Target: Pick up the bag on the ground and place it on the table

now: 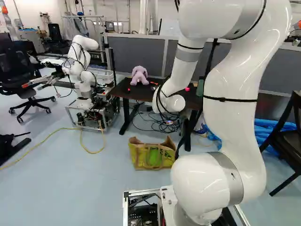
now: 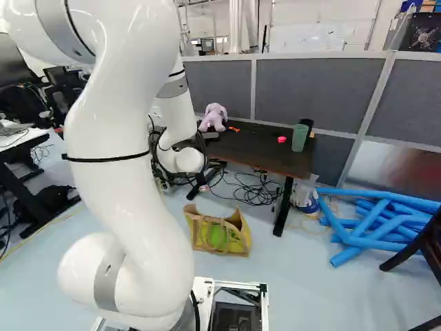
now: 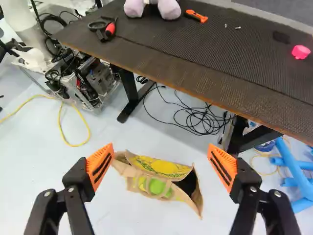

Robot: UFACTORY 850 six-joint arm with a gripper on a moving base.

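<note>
- Orange-padded and black, the claw [image 3: 160, 152] stood wide open, gripping nothing.
- Yellow-and-brown bag [image 3: 156, 187]: rested on the floor [image 1: 94, 188], below and ahead of the claw, well apart from it; in the wrist view it appeared between the two fingers, its mouth gaping.
- Table [image 3: 205, 63]: stood beyond the bag, which lay on the near side of it, outside its top.
- Black cables [image 3: 198, 121]: coiled on the floor under the table.
- Purple plush toy [image 1: 139, 75], green cup [image 2: 300, 138]: both upon the table, well apart.
- Blue tubes [image 2: 372, 241]: heaped at the right of the right base view.
</note>
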